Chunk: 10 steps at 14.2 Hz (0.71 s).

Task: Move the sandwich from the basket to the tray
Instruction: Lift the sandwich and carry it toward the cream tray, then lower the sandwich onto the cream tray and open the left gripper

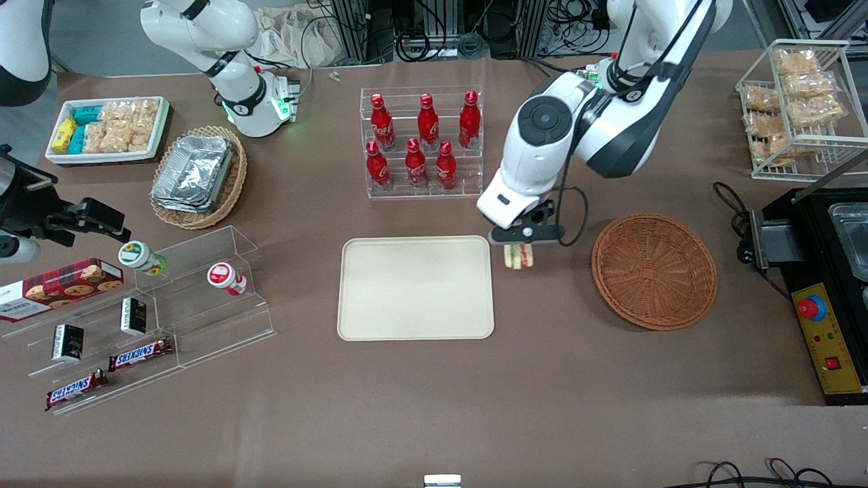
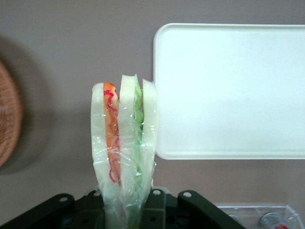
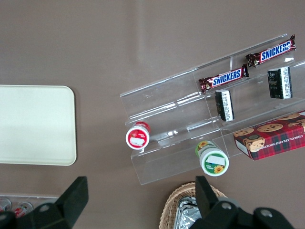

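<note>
The cream-beige tray lies flat on the brown surface, nothing on it. At its two o'clock corner, just off the rim, the left arm's gripper hangs with its fingers closed on the plastic-wrapped sandwich (white bread, orange-red and green layers, held on edge above the surface). At the sandwich's three o'clock sits the reddish-brown wicker basket, well apart.

A robot lab's mock shop: cola bottles racked, cables past the table.
</note>
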Each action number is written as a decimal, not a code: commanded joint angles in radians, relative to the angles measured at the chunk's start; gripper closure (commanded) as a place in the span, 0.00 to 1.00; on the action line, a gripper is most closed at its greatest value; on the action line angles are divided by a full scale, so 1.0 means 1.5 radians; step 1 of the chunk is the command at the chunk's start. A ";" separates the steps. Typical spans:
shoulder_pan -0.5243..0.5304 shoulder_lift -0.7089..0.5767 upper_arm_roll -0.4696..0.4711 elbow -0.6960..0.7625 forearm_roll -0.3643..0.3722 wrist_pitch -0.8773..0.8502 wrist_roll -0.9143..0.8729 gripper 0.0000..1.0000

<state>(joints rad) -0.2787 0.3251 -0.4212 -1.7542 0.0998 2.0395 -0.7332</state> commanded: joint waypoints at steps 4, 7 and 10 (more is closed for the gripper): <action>-0.047 0.216 0.006 0.120 0.053 0.096 -0.008 1.00; -0.047 0.269 0.006 0.123 0.101 0.126 -0.010 1.00; -0.046 0.290 0.007 0.123 0.110 0.144 -0.009 1.00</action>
<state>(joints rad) -0.3379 0.7467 -0.4141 -1.6011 0.2407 2.2576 -0.7322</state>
